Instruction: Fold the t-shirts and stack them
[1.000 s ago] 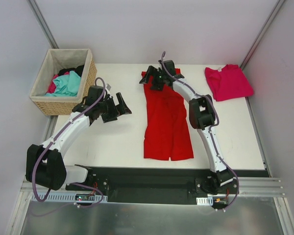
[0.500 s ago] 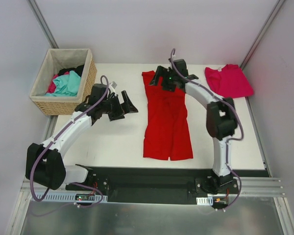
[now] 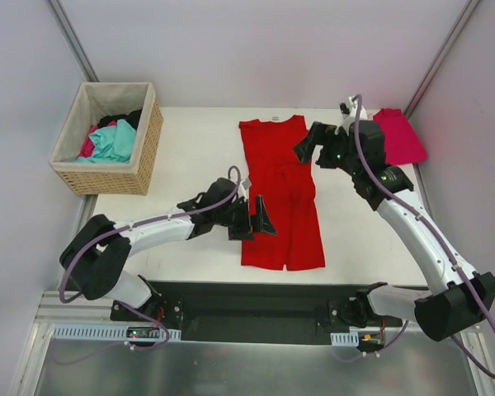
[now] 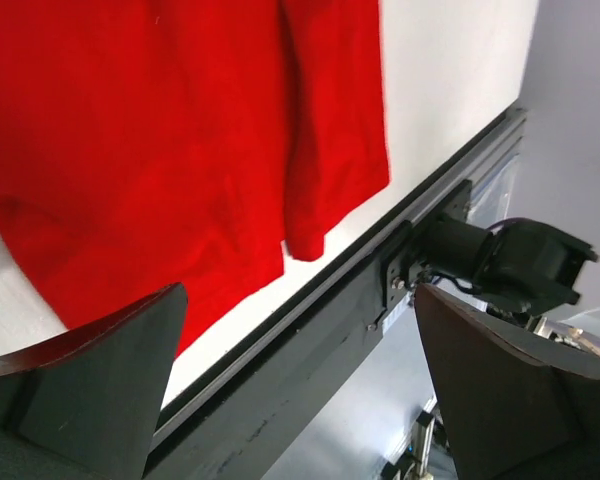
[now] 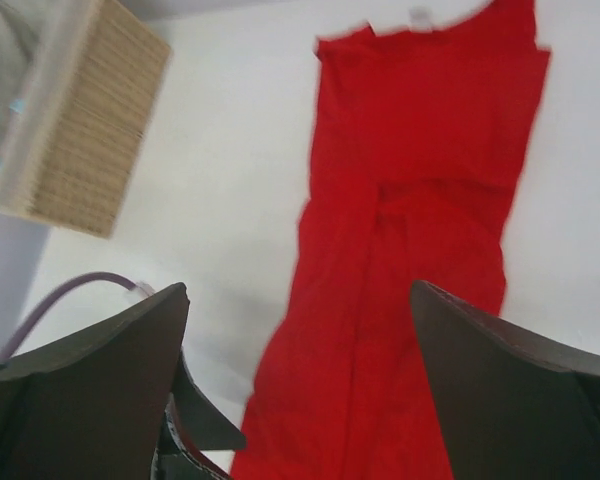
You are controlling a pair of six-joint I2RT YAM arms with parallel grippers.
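The red t-shirt point(image 3: 280, 194) lies in a long narrow strip down the middle of the table, sleeves folded in; it also shows in the left wrist view point(image 4: 160, 140) and right wrist view point(image 5: 410, 230). The magenta-pink t-shirt point(image 3: 400, 136) lies folded at the back right corner. My left gripper point(image 3: 262, 219) is open and empty, low at the red shirt's lower left edge. My right gripper point(image 3: 307, 148) is open and empty, above the table just right of the red shirt's upper part.
A wicker basket point(image 3: 145, 148) with teal, pink and black clothes stands at the back left; it shows in the right wrist view point(image 5: 80, 150) too. The table's front edge and black rail point(image 4: 310, 320) run just below the red shirt's hem.
My right gripper has risen and swung right. My left gripper has moved from near the basket down to the shirt's lower left edge.
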